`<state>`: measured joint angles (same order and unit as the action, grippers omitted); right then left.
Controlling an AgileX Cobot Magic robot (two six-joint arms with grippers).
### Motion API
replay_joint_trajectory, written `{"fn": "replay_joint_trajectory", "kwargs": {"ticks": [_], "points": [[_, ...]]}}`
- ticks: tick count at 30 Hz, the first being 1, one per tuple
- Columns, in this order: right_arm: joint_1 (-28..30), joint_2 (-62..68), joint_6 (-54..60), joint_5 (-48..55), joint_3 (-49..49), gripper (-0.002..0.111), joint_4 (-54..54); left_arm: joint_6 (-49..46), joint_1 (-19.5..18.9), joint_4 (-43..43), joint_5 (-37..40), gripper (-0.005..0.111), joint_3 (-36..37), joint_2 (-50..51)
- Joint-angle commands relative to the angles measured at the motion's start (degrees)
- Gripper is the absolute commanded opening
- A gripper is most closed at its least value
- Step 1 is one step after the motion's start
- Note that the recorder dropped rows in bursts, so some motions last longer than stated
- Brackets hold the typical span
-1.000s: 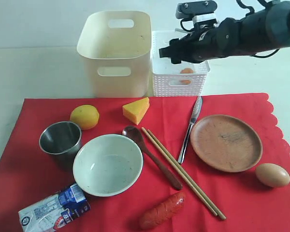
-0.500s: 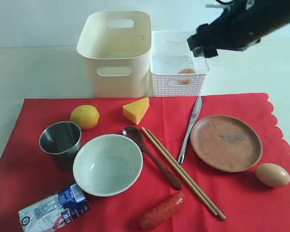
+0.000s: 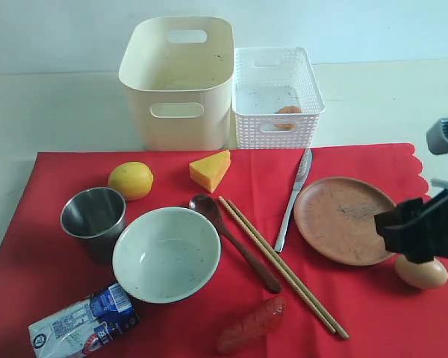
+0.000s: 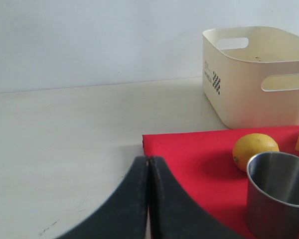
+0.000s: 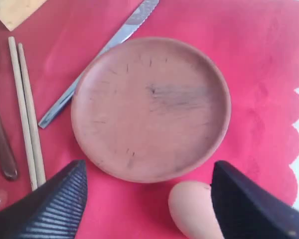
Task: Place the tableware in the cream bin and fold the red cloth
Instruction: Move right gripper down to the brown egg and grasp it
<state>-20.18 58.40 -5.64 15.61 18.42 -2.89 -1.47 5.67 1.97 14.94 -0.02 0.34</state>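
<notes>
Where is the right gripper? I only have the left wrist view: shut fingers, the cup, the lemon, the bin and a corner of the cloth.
Observer: The right gripper hangs open over the edge of the brown plate, on the side nearest the egg.
Operator: Is any tableware in the bin yet?
Observer: None that I can see. The bowl, spoon, chopsticks and knife all lie on the red cloth.
Operator: Anything next to the bin?
Observer: A white basket stands close beside it, holding something orange that I cannot make out.
</notes>
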Motion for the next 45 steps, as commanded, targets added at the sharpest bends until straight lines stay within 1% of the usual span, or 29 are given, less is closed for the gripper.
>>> {"fn": "replay_joint_trajectory", "kwargs": {"ticks": [1, 6, 13, 17, 19, 22, 24, 34, 37, 39, 40, 41, 42, 43, 44, 45], "points": [[0.2, -2.6, -0.5, -5.1, -5.5, 0.068, 0.3, 0.3, 0.2, 0.3, -0.2, 0.003, 0.0, -0.3], [0.2, -2.5, 0.2, -12.9, -10.0, 0.068, 0.5, 0.3, 0.2, 0.3, -0.2, 0.003, 0.0, -0.3], [0.2, 1.0, 2.3, -16.7, -10.8, 0.07, 0.5, 0.3, 0.2, 0.3, -0.2, 0.003, 0.0, -0.3], [0.2, 5.3, 2.6, -17.9, -10.8, 0.071, 0.4, 0.3, 0.2, 0.3, -0.2, 0.003, 0.0, -0.3], [1.5, 7.6, 2.9, -19.3, -10.8, 0.071, 0.4, 0.3, 0.2, 0.3, -0.2, 0.003, 0.0, -0.3], [5.5, 11.1, 3.3, -22.3, -10.8, 0.071, 0.4, 0.3, 0.2, 0.3, -0.2, 0.003, 0.0, -0.3], [7.1, 13.3, 3.2, -24.3, -10.8, 0.071, 0.4, 0.3, 0.2, 0.3, -0.2, 0.003, 0.0, -0.3], [6.9, 21.7, 3.1, -29.4, -10.6, 0.071, 0.4, 0.3, 0.2, 0.3, -0.2, 0.003, 0.0, -0.3], [6.9, 23.8, 3.1, -29.9, -10.6, 0.064, 0.4, 0.3, 0.2, 0.3, -0.2, 0.003, 0.0, -0.3], [6.9, 24.0, 3.1, -28.8, -10.6, 0.051, 0.4, 0.3, 0.2, 0.3, -0.2, 0.003, 0.0, -0.3], [6.9, 24.0, 3.0, -28.4, -10.6, 0.039, 0.4, 0.3, 0.2, 0.3, -0.2, 0.003, 0.0, -0.3], [6.9, 24.0, 2.7, -28.3, -10.6, 0.033, 0.4, 0.3, 0.2, 0.3, -0.2, 0.003, 0.0, -0.3], [6.9, 24.0, 2.3, -27.9, -10.6, 0.021, 0.4, 0.3, 0.2, 0.3, -0.2, 0.003, 0.0, -0.3], [6.9, 24.0, 1.5, -27.7, -10.6, 0.016, 0.4, 0.3, 0.2, 0.3, -0.2, 0.003, 0.0, -0.3], [6.9, 24.0, 0.9, -27.6, -10.6, 0.009, 0.4, 0.3, 0.2, 0.3, -0.2, 0.003, 0.0, -0.3], [6.9, 24.0, 0.9, -27.5, -10.6, 0.006, 0.4, 0.3, 0.2, 0.3, -0.2, 0.003, 0.0, -0.3]]}}
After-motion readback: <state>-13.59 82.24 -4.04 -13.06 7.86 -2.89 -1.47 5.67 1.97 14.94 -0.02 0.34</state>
